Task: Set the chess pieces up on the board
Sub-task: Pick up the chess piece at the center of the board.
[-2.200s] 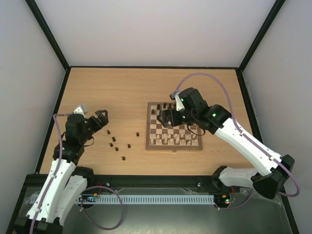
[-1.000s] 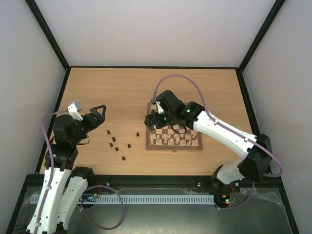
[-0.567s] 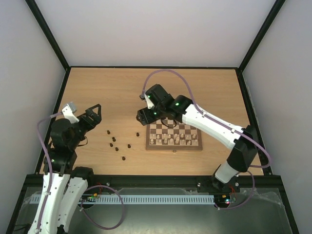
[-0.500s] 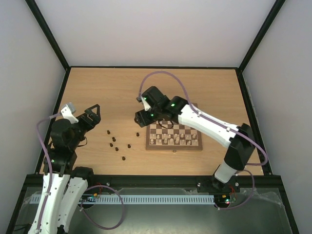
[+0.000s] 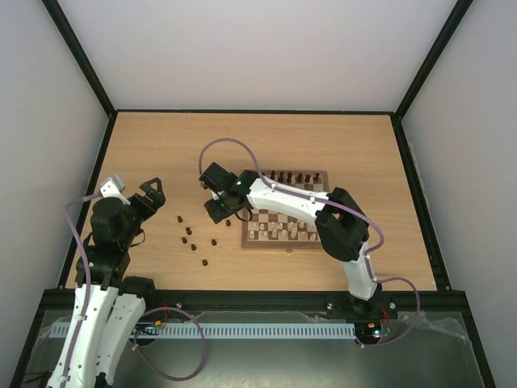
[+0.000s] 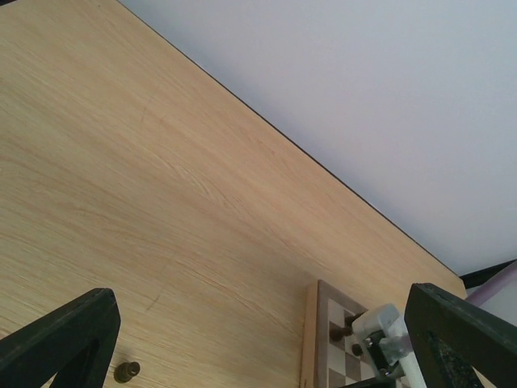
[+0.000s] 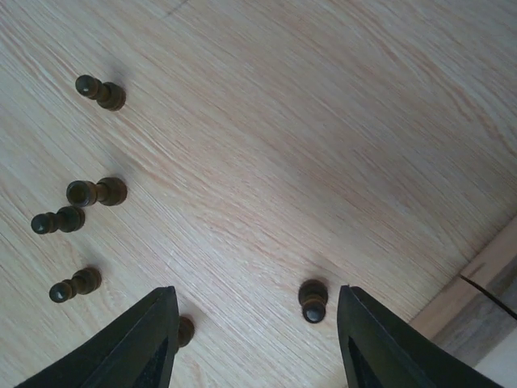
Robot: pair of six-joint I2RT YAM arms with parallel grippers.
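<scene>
The board (image 5: 287,212) lies right of centre, with dark chess pieces along its far row (image 5: 296,175) and cream pieces on its near rows. Several dark pieces (image 5: 195,247) lie scattered on the table left of it. My right gripper (image 5: 220,210) is open and empty, low over the table just left of the board. In the right wrist view one dark pawn (image 7: 313,300) stands between the open fingers, nearer the right finger, and other pawns (image 7: 97,192) lie to the left. My left gripper (image 5: 150,193) is open and empty, raised left of the loose pieces.
The left wrist view shows bare table, one dark piece (image 6: 125,372) at the bottom, the board's corner (image 6: 321,327) and part of the right arm (image 6: 383,331). Black frame posts and pale walls enclose the table.
My right arm has swung left off the board's far corner to the loose pieces beside it. My left gripper has drawn back slightly toward the left edge.
</scene>
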